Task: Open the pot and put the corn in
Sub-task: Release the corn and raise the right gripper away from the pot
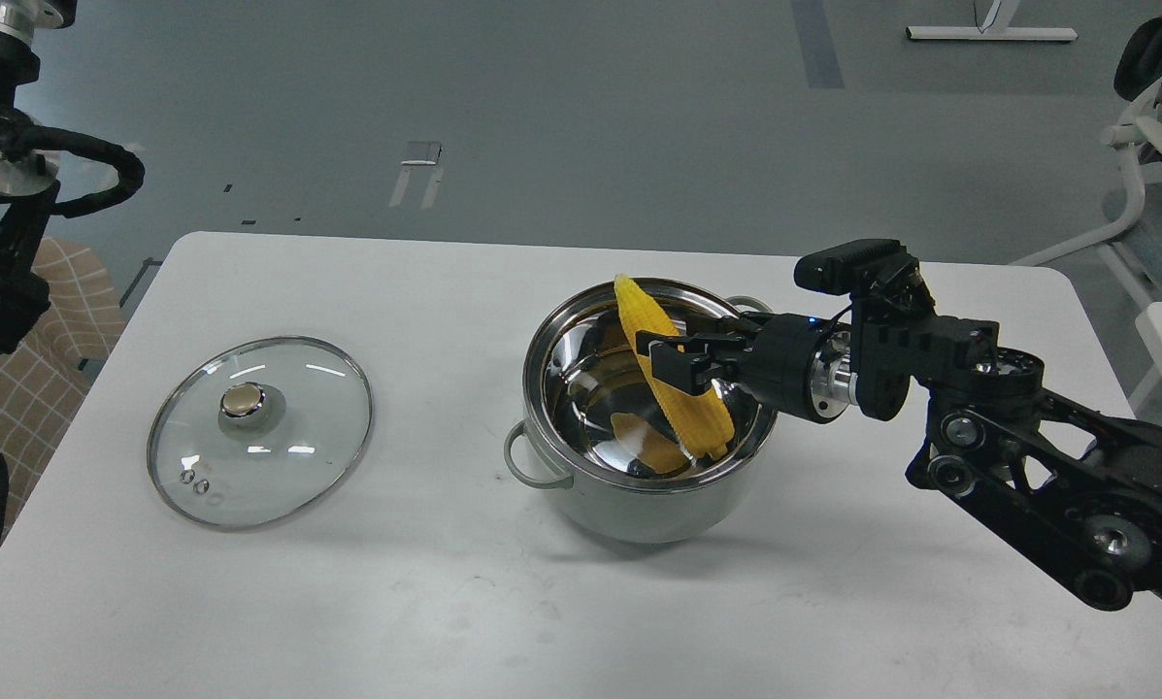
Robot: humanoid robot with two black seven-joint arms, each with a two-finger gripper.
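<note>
The pale grey-green pot [639,512] stands open near the middle of the white table, its shiny steel inside showing. The yellow corn [689,416] leans tilted inside the pot, its pointed tip up over the far rim and its thick end down near the right wall. My right gripper [673,362] reaches in from the right over the pot's rim and is shut on the middle of the corn. Only upper parts of my left arm [3,243] show at the left edge; its gripper is out of view.
The flat glass lid [294,456] with a gold knob [243,400] lies on the table [445,602] left of the pot. A checked cloth [56,320] sits off the table's left edge. White chair frames stand at the far right.
</note>
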